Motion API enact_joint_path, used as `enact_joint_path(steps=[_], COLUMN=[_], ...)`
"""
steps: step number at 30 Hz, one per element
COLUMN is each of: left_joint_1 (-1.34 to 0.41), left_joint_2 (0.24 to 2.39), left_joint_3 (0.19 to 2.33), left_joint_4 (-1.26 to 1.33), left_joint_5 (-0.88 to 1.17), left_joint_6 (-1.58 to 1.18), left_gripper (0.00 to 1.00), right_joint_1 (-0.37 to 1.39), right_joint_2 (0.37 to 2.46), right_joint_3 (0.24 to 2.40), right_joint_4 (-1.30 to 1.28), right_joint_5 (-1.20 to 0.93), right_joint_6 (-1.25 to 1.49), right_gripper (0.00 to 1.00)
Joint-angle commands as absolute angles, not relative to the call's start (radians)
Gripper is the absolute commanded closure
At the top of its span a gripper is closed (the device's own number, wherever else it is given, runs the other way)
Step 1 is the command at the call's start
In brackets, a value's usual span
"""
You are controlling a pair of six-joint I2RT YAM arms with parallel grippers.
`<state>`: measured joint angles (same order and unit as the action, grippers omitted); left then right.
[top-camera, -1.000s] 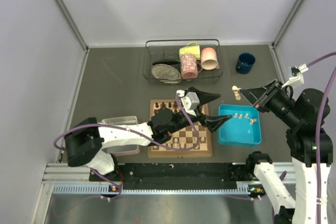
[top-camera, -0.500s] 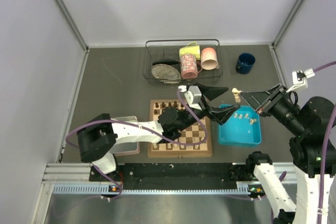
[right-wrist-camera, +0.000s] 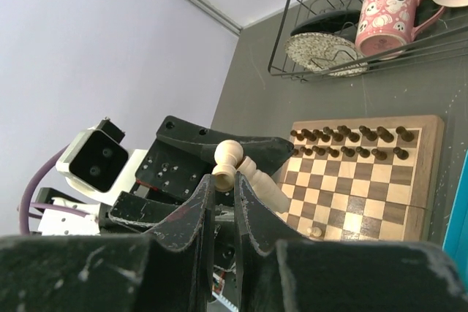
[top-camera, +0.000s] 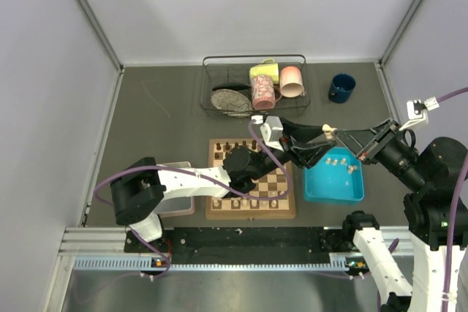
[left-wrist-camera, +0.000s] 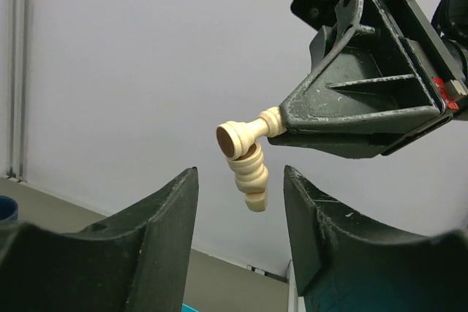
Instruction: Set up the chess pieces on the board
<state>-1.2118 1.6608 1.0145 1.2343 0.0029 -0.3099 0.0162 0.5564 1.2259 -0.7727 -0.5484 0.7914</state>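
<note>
The board (top-camera: 252,212) lies in front of the arms, with two rows of dark brown pieces (top-camera: 238,146) along its far edge. My right gripper (top-camera: 335,134) is shut on a cream pawn (right-wrist-camera: 230,158) in mid-air. A second, longer cream piece (right-wrist-camera: 263,180) is pressed beside the pawn. My left gripper (top-camera: 320,141) is open and raised, its fingertips on either side of the hanging cream pieces (left-wrist-camera: 251,177) without touching them. Several cream pieces stand on the board (right-wrist-camera: 351,173). More cream pieces (top-camera: 340,161) lie in the blue tray (top-camera: 334,188).
A wire rack (top-camera: 254,85) with mugs and a plate stands behind the board. A blue mug (top-camera: 341,87) is at the back right. A clear pinkish tray (top-camera: 172,180) lies left of the board, partly under the left arm.
My left gripper has lifted from over the blue tray and swung up to the cream pieces held by my right gripper. The right arm has shifted slightly while still holding them.
</note>
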Motion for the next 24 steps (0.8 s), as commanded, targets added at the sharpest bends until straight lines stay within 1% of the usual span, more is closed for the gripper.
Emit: enact_joint_path(steps=[1,3,6,7,9,10,12,13,15,16,19,24], left_joint_1=[-1.218,-1.218,-1.218,-1.218,-1.218,-1.218,-1.218,-1.218,-1.218,-1.218,-1.218,-1.215], left_joint_2=[1.664,1.666,1.669,1.669,1.669,1.669,1.667,1.666,1.661,1.658,1.635,1.539], left_joint_3=[1.051,1.054,1.057,1.058,1.06,1.058,1.055,1.054,1.045,1.04,1.013,0.93], left_joint_4=[1.259,1.253,1.25,1.25,1.249,1.25,1.253,1.253,1.252,1.247,1.226,1.086], left_joint_5=[0.046,0.052,0.058,0.058,0.057,0.054,0.046,0.041,0.035,0.034,0.041,0.046], left_joint_6=[-0.33,-0.336,-0.342,-0.344,-0.347,-0.348,-0.351,-0.351,-0.354,-0.357,-0.365,-0.357], left_gripper=[0.47,0.49,0.56,0.62,0.71,0.78,0.85,0.92,0.98,1.0,1.0,1.0], right_joint_1=[0.005,0.003,0.005,0.005,0.005,0.005,0.005,0.005,0.005,0.005,0.005,0.005], right_joint_2=[0.54,0.538,0.537,0.537,0.535,0.535,0.535,0.535,0.535,0.537,0.535,0.551], right_joint_3=[1.241,1.238,1.235,1.232,1.229,1.227,1.227,1.226,1.226,1.224,1.226,1.242], right_joint_4=[-0.738,-0.736,-0.736,-0.733,-0.735,-0.733,-0.733,-0.733,-0.732,-0.732,-0.73,-0.724], right_joint_5=[-0.563,-0.563,-0.565,-0.566,-0.568,-0.569,-0.568,-0.568,-0.566,-0.566,-0.557,-0.552], right_joint_6=[0.808,0.81,0.81,0.811,0.813,0.815,0.815,0.813,0.813,0.81,0.808,0.799], right_gripper=[1.0,1.0,1.0,1.0,1.0,1.0,1.0,1.0,1.0,1.0,1.0,1.0])
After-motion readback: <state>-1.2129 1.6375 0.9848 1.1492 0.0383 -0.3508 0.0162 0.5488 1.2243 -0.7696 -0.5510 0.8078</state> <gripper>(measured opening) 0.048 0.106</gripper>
